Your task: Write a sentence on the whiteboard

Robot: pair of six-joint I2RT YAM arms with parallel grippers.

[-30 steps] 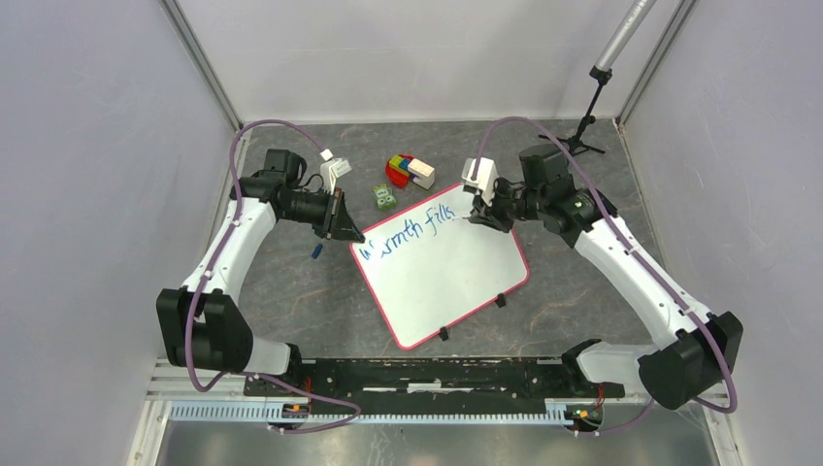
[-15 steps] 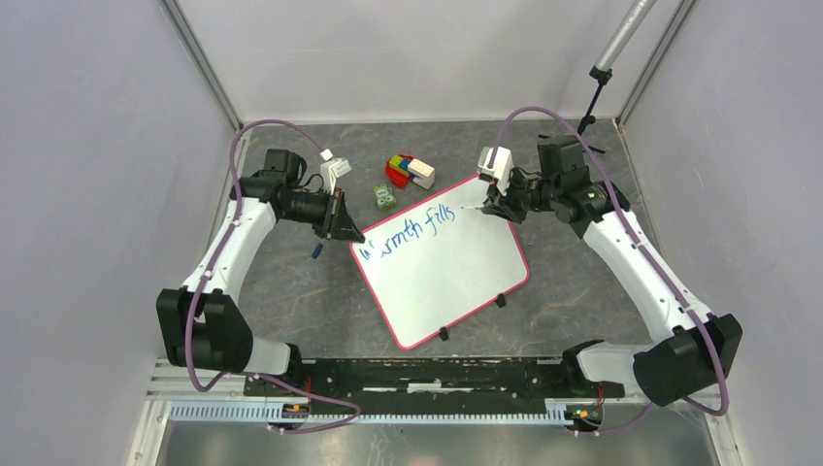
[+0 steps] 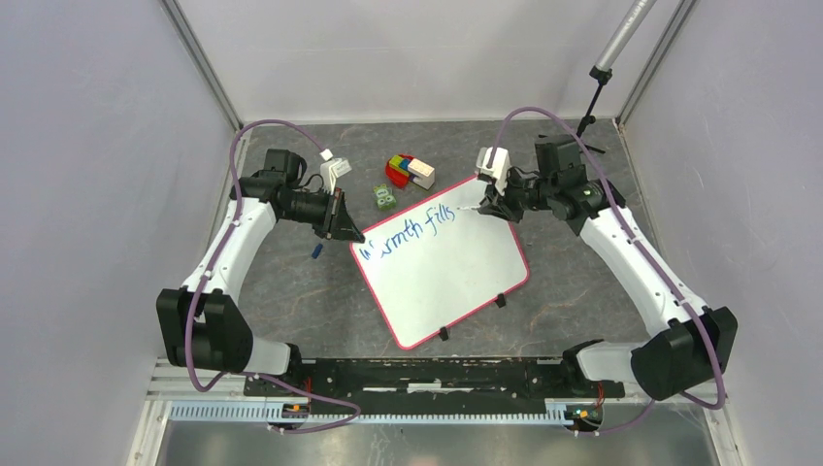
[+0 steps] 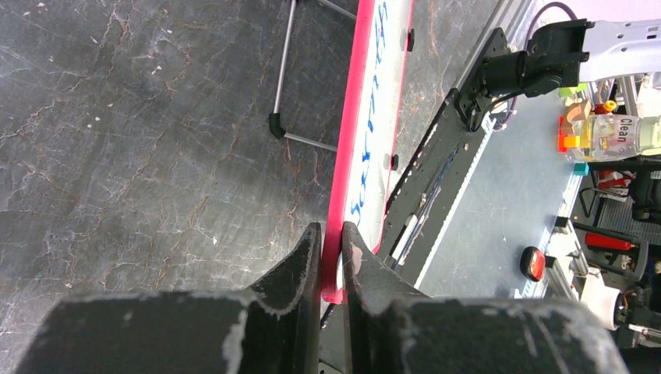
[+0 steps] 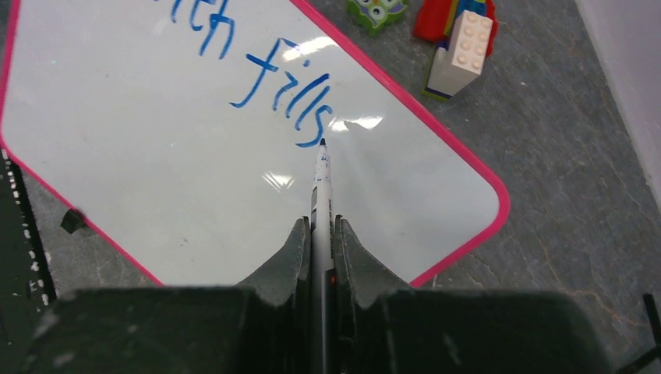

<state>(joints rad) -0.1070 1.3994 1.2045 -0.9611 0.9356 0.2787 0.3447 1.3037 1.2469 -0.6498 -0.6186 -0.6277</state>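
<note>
Whiteboard (image 3: 442, 267) mid-frame in top view, raised off tabletop on metal legs. Left gripper (image 4: 331, 234) jaws pinching its pink rim. Right gripper (image 5: 320, 227) jaws narrow, clamped on marker (image 5: 321, 183), tip by last letter of sentence (image 3: 408, 233). Risk: rim pinch slips under pen pressure, board pivots, strokes smear.

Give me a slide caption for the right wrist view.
Right gripper holds a marker, tip at the end of the blue lettering on the pink-rimmed whiteboard.

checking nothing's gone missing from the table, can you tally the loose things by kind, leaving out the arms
whiteboard: 1
marker: 1
clump of toy bricks: 1
small green toy: 1
small blue piece, too small to identify: 1
stand: 1
total: 6
</note>
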